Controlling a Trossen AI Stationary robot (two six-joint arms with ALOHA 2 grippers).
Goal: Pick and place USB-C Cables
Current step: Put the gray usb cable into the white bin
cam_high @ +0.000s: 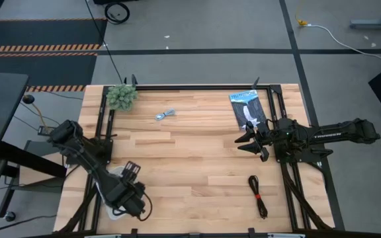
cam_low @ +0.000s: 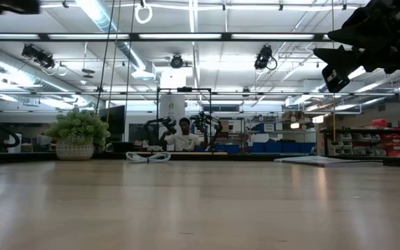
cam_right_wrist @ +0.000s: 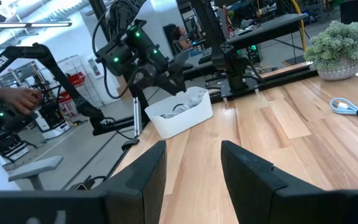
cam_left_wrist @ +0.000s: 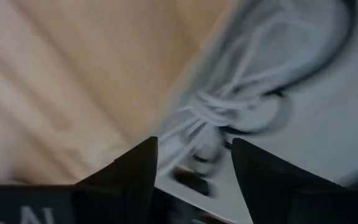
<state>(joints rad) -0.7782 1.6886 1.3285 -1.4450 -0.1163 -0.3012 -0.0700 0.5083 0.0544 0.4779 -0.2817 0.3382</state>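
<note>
The white cable (cam_left_wrist: 229,118) lies coiled inside the white bin (cam_right_wrist: 179,114), right under the left pincer (cam_left_wrist: 194,165). The pincer's two dark fingers are apart, one on each side of the coil, and nothing is pinched between them. The bin sits at the near left edge of the counter (cam_high: 190,172), and the left arm bends low over it.

Two more cables are out on the wood. The pale blue-grey cable (cam_high: 167,114) is near the far edge, beside the green plant ball (cam_high: 122,96). The black cable with a red tie (cam_high: 258,196) lies long and thin near the front right, pointing front to back.

The right pincer (cam_high: 249,141) hangs in the air, fingers apart and empty, next to the flat packet (cam_high: 247,109). I think the right arm is closer to the black cable.
</note>
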